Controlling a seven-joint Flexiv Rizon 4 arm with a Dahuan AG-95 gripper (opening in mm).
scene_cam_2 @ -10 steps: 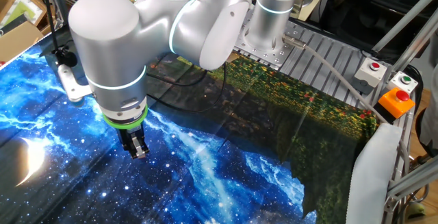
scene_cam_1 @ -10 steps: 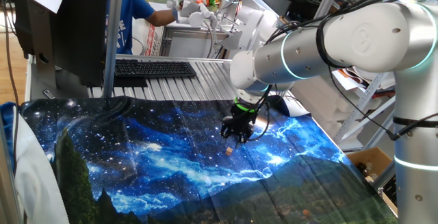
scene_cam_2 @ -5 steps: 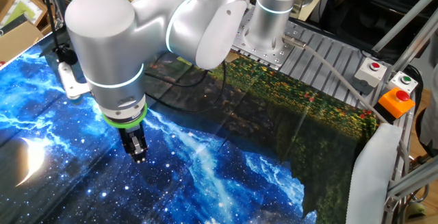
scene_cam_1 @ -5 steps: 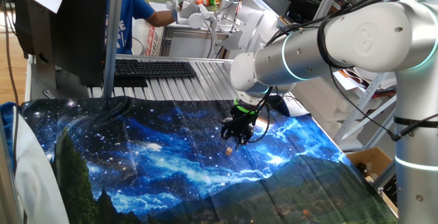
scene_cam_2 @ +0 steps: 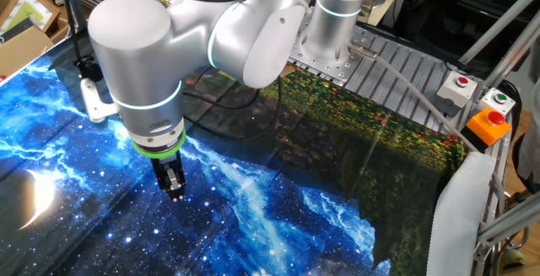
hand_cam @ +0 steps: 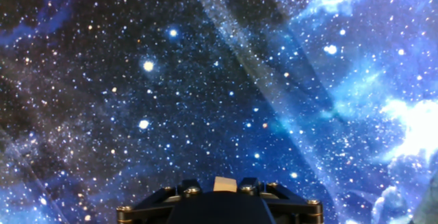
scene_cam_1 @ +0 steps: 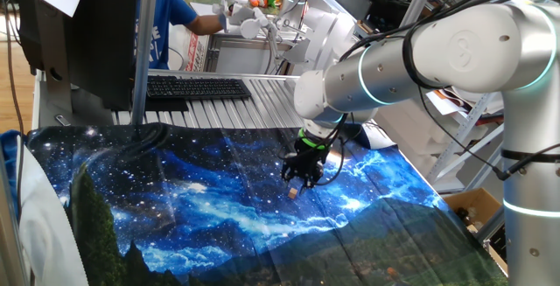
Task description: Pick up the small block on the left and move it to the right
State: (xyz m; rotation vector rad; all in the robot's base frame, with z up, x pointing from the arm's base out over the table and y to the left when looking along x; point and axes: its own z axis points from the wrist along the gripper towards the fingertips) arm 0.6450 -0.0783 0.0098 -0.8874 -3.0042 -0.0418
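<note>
The small block (scene_cam_1: 293, 192) is a tiny tan cube at the tips of my gripper (scene_cam_1: 297, 185), on the blue galaxy-print cloth (scene_cam_1: 201, 207). In the hand view the block (hand_cam: 224, 184) sits between the two dark fingers, and the jaws are open around it. In the other fixed view my gripper (scene_cam_2: 175, 193) points straight down close to the cloth, and the block is too small to make out there.
A black keyboard (scene_cam_1: 197, 87) and a monitor (scene_cam_1: 87, 32) stand at the back behind the cloth. Dark cables (scene_cam_2: 228, 99) lie on the cloth near the arm's base. A button box (scene_cam_2: 488, 124) is at the far side.
The gripper has shifted slightly sideways and down toward the block, which has stayed in place. The gripper is low over the cloth.
</note>
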